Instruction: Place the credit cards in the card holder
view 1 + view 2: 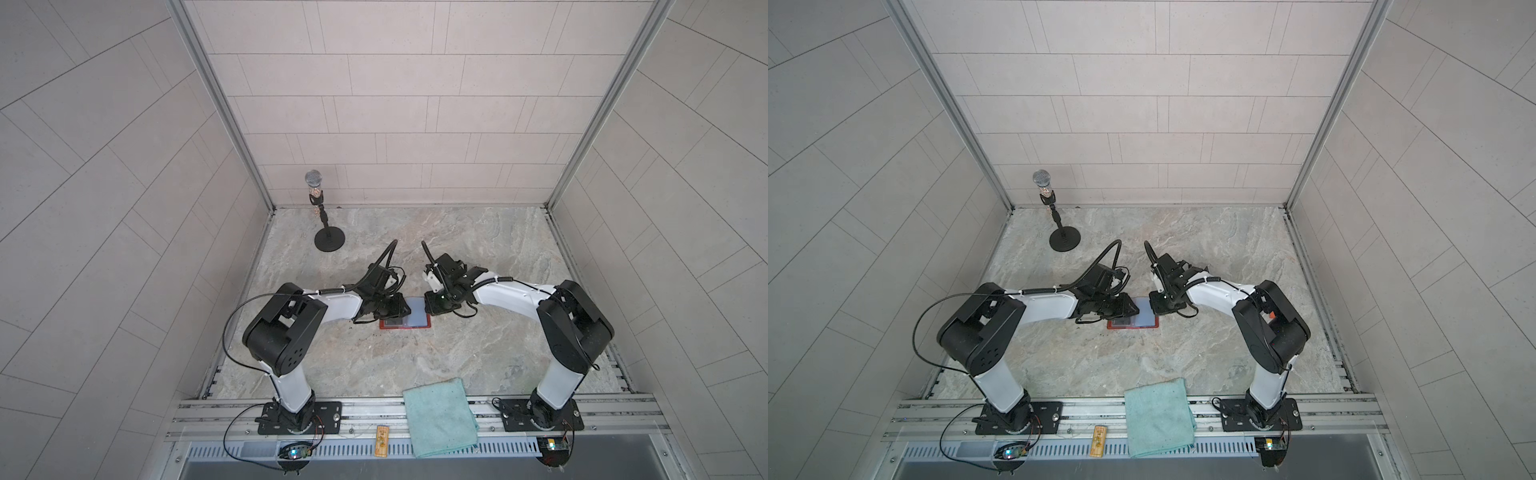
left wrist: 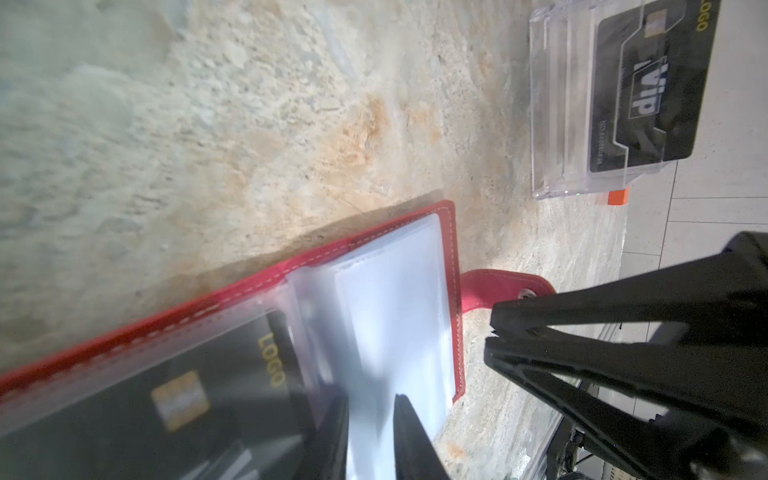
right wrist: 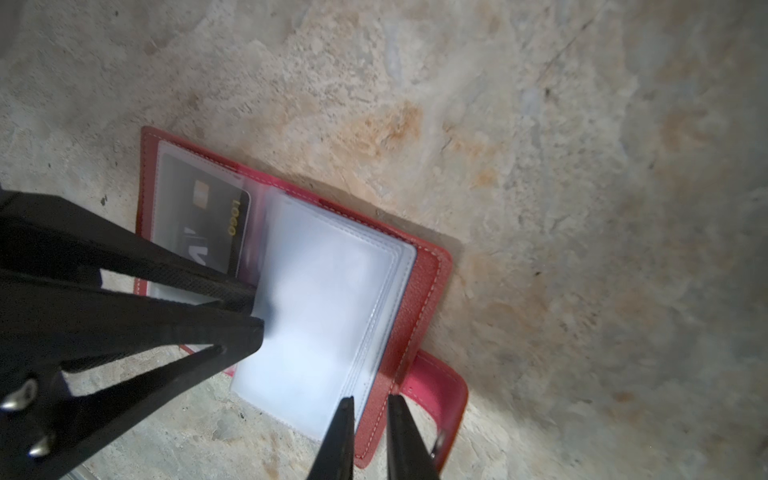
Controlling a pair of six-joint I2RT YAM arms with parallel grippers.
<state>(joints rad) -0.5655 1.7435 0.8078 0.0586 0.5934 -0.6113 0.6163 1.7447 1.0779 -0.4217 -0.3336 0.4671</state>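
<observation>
The card holder (image 3: 419, 299) lay open mid-table, one black card (image 3: 208, 220) sleeved. The left gripper (image 2: 370, 399) at its 9 o'clock and the right gripper (image 3: 372, 399) at 3 o'clock stood narrowly parted, apparently empty. A careless retreat could snag the sleeves (image 3: 324, 299) and drag it.

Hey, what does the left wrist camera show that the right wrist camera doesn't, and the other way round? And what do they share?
Only the left wrist view: a clear plastic box holding the boxed black card, a small orange block next to it, and the right pincer by the snap tab.

Only the right wrist view: the left pincer at the fold of the clear sleeves.

Both: the red card holder lying open, the sleeved black card, blank sleeves and the tab.
</observation>
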